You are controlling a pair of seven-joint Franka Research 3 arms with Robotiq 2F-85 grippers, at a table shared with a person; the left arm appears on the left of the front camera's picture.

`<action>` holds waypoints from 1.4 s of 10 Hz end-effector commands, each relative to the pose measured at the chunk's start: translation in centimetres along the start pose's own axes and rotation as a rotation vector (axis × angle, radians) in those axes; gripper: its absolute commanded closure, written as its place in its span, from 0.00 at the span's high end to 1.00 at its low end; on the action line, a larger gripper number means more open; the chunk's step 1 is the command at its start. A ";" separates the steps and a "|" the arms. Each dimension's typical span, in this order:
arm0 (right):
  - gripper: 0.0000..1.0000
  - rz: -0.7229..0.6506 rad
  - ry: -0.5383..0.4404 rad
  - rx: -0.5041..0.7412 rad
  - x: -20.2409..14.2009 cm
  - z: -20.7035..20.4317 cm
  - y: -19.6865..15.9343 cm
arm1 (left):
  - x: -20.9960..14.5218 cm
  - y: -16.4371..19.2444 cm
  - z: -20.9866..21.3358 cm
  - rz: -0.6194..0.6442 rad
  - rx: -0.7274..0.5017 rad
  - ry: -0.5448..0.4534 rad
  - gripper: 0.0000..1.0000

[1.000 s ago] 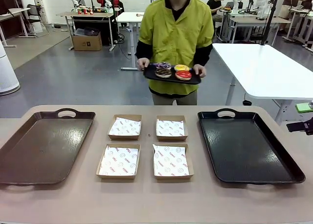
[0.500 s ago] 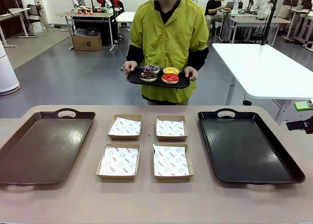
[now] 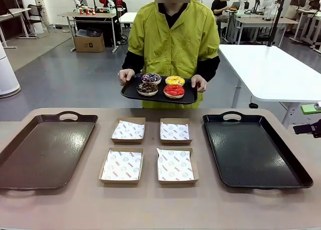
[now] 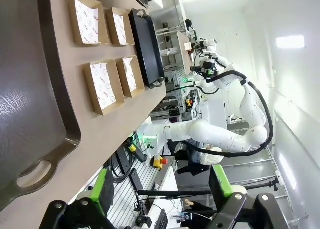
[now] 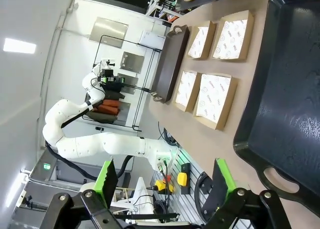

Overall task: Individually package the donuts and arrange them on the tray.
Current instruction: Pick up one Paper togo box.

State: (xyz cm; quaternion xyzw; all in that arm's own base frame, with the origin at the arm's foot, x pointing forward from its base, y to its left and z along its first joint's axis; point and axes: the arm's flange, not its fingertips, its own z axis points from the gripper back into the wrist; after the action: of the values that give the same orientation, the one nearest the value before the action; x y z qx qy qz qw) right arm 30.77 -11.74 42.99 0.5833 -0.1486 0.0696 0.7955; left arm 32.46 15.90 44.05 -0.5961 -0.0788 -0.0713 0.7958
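Four donuts lie on a small black serving tray (image 3: 131, 93) that a person holds in both hands just beyond the table's far edge: purple with sprinkles (image 3: 151, 78), yellow (image 3: 175, 80), dark chocolate (image 3: 147, 89) and red (image 3: 174, 91). On the table are a brown tray (image 3: 30, 164) at the left and a black tray (image 3: 251, 154) at the right. My left gripper (image 4: 161, 189) hangs open off the table's left end, holding nothing. My right gripper (image 5: 164, 181) is open off the right end, also holding nothing.
Four paper-lined cardboard boxes sit in a two-by-two block between the trays: far left (image 3: 128, 130), far right (image 3: 175, 131), near left (image 3: 121, 165), near right (image 3: 175, 165). A black part of my right arm (image 3: 307, 129) shows at the picture's right edge.
The person has walked up to the table's far edge, carrying the serving tray of donuts closer and lower. My left arm has moved slightly; my right arm has barely moved.
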 end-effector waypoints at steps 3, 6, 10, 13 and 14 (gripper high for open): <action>1.00 0.009 0.004 0.005 0.0 0.0 0.2 | 0.0 -0.3 0.1 0.017 -0.010 -0.014 1.00; 1.00 0.009 0.004 0.005 0.0 0.0 0.2 | 0.0 -0.3 0.1 0.017 -0.010 -0.014 1.00; 1.00 0.009 0.004 0.005 0.0 0.0 0.2 | 0.0 -0.3 0.1 0.017 -0.010 -0.014 1.00; 1.00 0.009 0.004 0.005 0.0 0.0 0.2 | 0.0 -0.3 0.1 0.017 -0.010 -0.014 1.00; 1.00 0.009 0.004 0.005 0.0 0.0 0.2 | 0.0 -0.3 0.1 0.017 -0.010 -0.014 1.00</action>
State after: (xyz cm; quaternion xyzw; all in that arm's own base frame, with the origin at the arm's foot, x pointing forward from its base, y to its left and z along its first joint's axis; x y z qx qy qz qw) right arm 30.76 -11.75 43.00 0.5827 -0.1486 0.0693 0.7960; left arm 32.45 15.95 44.04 -0.5959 -0.0793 -0.0700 0.7960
